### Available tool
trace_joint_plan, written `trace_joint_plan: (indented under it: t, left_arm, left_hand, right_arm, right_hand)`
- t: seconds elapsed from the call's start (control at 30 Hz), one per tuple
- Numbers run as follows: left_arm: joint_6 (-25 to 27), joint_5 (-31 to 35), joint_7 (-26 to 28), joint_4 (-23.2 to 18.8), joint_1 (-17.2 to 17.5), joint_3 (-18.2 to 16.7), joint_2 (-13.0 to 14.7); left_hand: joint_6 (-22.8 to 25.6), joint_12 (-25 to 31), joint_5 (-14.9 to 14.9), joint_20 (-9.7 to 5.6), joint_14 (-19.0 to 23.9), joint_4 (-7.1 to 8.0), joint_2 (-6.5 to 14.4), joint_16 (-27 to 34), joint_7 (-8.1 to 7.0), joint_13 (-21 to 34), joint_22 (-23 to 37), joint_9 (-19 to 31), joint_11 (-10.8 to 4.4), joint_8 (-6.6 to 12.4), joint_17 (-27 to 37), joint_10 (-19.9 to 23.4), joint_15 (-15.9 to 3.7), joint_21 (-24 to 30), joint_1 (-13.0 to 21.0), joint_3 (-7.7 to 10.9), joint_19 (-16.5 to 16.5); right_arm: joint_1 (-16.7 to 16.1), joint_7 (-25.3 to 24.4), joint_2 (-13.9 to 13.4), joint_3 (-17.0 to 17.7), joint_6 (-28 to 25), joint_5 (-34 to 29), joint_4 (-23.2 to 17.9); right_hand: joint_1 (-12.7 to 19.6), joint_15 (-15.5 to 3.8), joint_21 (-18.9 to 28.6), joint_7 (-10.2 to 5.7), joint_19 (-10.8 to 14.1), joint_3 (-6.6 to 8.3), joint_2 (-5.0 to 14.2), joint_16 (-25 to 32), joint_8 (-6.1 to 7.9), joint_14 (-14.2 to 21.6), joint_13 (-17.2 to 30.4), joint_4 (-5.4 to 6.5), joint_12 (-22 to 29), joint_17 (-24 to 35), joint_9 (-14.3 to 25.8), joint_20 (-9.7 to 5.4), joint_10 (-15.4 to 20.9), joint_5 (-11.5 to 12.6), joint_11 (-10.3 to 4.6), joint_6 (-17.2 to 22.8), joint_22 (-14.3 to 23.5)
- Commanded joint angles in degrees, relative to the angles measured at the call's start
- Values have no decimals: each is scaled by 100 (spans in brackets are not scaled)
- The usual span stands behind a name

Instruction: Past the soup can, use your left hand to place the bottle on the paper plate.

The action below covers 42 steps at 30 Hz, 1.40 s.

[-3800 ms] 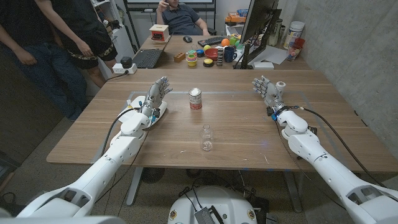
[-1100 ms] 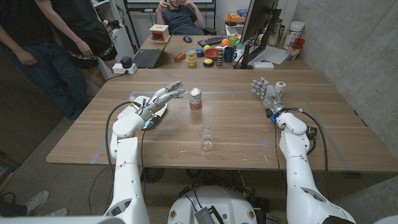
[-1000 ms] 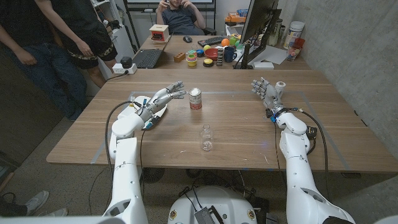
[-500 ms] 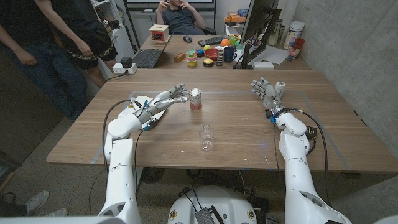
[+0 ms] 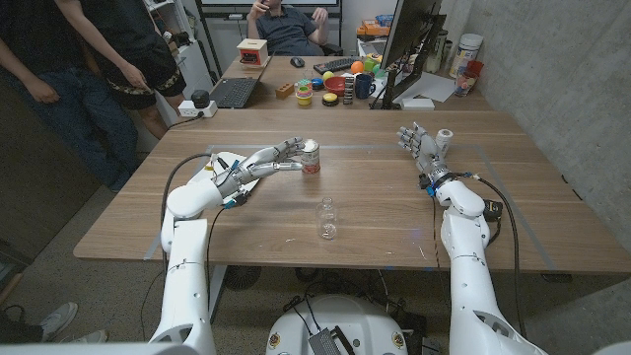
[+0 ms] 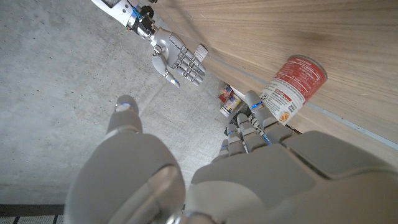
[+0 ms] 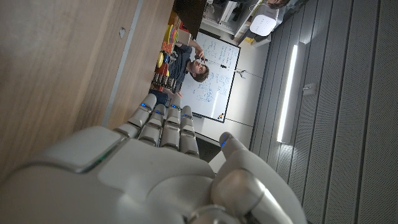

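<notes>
**Left robot hand beside the soup can, bottle not yet taken**

From left to right we see the paper plate (image 5: 235, 164) lying under the left forearm, then the left robot hand (image 5: 277, 157), holding nothing, its fingers spread and reaching up to the soup can (image 5: 311, 157); whether they touch it we cannot tell. The bottle (image 5: 326, 218) stands upright on the table (image 5: 394, 212), nearer the robot than this robot hand and a little to its right, well apart from it. We judge the bottle clear, empty plastic: light, smooth, easily tipped and apt to yield under a hard squeeze, so we would take it round the middle of its body with moderate pressure. Farthest right, the right robot hand (image 5: 422, 144) stands raised, fingers apart and empty.
</notes>
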Motion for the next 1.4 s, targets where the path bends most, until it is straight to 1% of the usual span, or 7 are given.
trace_joint_plan:
  t: [0.03,0.4,0.57,0.67,1.07,1.27,1.4]
  left_arm:
    - [-239,-138,-316,-99,83,159,108]
    - [-238,-196,-588,-180,122,291,174]
    - [-250,-212,-726,-276,167,396,189]
    - [-304,-188,-811,-306,171,466,242]
    - [-411,19,-1022,-653,301,654,421]
    - [-454,255,-1017,-814,364,745,505]
    - [-516,406,-1003,-947,425,808,556]
  left_hand:
    - [-241,9,3,31,-92,5,-3,-18,51,11,21,20,37,40,15,-107,28,-67,55,-133,-73]
    - [-302,17,3,37,-153,24,0,-6,52,15,24,23,66,46,21,-191,46,-164,16,-379,-84]
    - [-476,2,7,44,-327,37,10,-26,73,19,28,26,101,20,25,-362,84,-298,-22,-665,-157]
    - [-550,2,11,45,-372,38,13,-28,76,21,30,27,110,8,26,-408,92,-335,-27,-752,-166]
    - [-1339,-20,135,93,-1007,41,75,-48,191,49,49,41,260,-18,34,-1179,269,-814,152,-1567,-534]
    - [-1695,-24,213,104,-1270,52,121,-53,238,60,61,46,327,-31,35,-1499,323,-970,304,-1792,-659]
    - [-2134,-4,304,117,-1536,67,184,-58,257,72,75,52,377,-56,39,-1729,376,-1108,478,-1941,-797]
  right_arm:
    - [-168,-110,73,-63,-47,-46,-258]
    - [-244,-145,83,-87,-70,-51,-347]
    - [-279,-158,86,-86,-83,-46,-394]
    - [-305,-171,95,-86,-107,-47,-435]
    - [-367,-227,111,-76,-134,-50,-533]
    - [-360,-229,102,-79,-135,-48,-512]
    - [-363,-238,107,-81,-108,-41,-512]
  right_hand:
    - [-18,-7,-32,28,47,-12,41,41,31,68,34,24,25,11,26,-241,20,30,9,1,30]
    - [-38,-12,-56,28,51,-25,36,35,32,66,34,26,29,6,25,-240,28,38,18,0,30]
    - [-46,-10,-66,32,57,-31,31,34,32,70,34,26,28,4,25,-240,27,42,20,1,30]
    - [-52,-13,-73,37,60,-35,27,34,33,72,34,26,31,3,25,-240,33,43,16,1,30]
    - [-85,-3,-102,35,66,-58,16,32,30,72,34,35,32,3,25,-239,35,48,26,-8,30]
    - [-106,-6,-117,37,71,-75,5,33,32,76,34,40,29,3,24,-236,28,51,30,-7,31]
    - [-118,-1,-127,38,74,-83,2,31,31,73,34,43,29,4,24,-236,26,53,20,-10,31]
